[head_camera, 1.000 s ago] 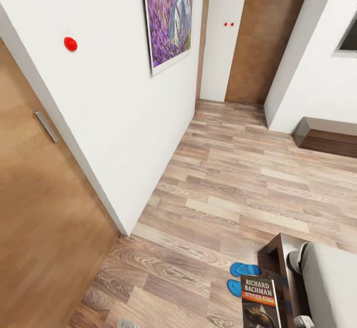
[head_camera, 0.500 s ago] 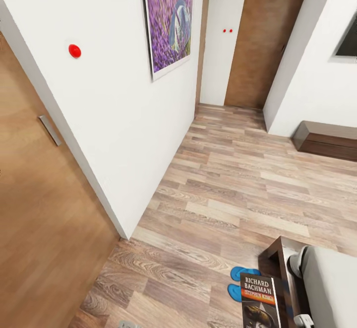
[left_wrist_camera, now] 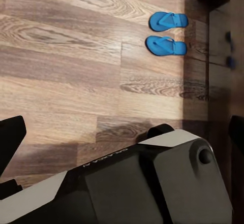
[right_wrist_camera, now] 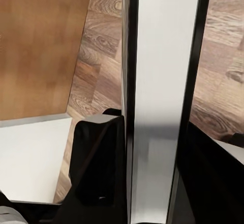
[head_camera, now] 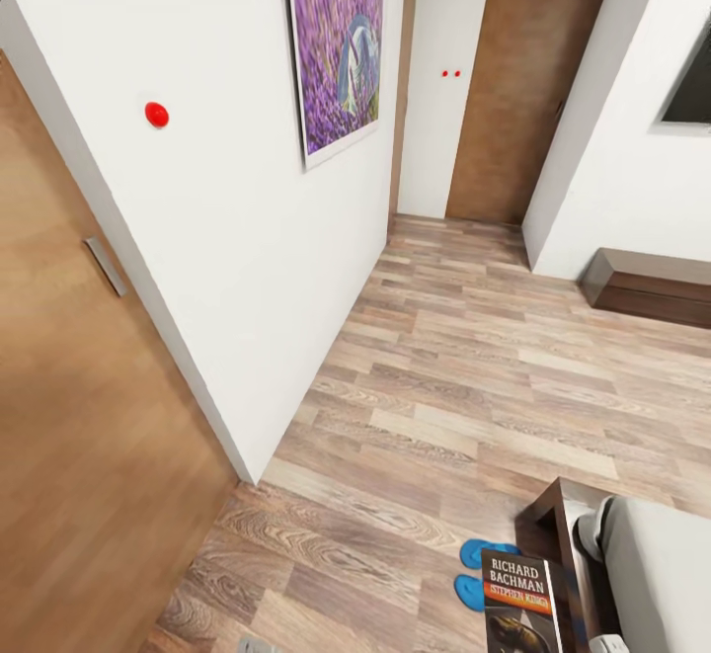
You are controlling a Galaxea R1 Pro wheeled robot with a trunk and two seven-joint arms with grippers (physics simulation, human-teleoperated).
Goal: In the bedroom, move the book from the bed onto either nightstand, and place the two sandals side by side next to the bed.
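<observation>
At the bottom right of the head view, the book (head_camera: 516, 602) is standing upright with its black cover, white "RICHARD BACHMAN" lettering and orange band facing the camera, held up off the floor just in front of the bed (head_camera: 660, 574) corner. In the right wrist view the right gripper (right_wrist_camera: 155, 183) is clamping that book edge-on — its pale page block is running up between the two dark fingers (right_wrist_camera: 99, 158), which are pressing against both covers. Just beside the book, the two bright-blue sandals (head_camera: 476, 571) are lying side by side on the wood-plank floor (head_camera: 464, 367), close to the dark brown bed frame; the left wrist view is showing the same pair near the frame's shadowed edge. The left gripper's dark fingertips (left_wrist_camera: 11, 137) are showing at the edges of that view, well apart, with nothing between them. Farther off, a low dark-brown nightstand (head_camera: 647, 283) is sitting against the white wall at the right, and a purple lavender picture (head_camera: 336, 40) is hanging on the wall — a red round knob (head_camera: 156, 114) is sitting beside it, nearer the wooden door (head_camera: 79, 406).
</observation>
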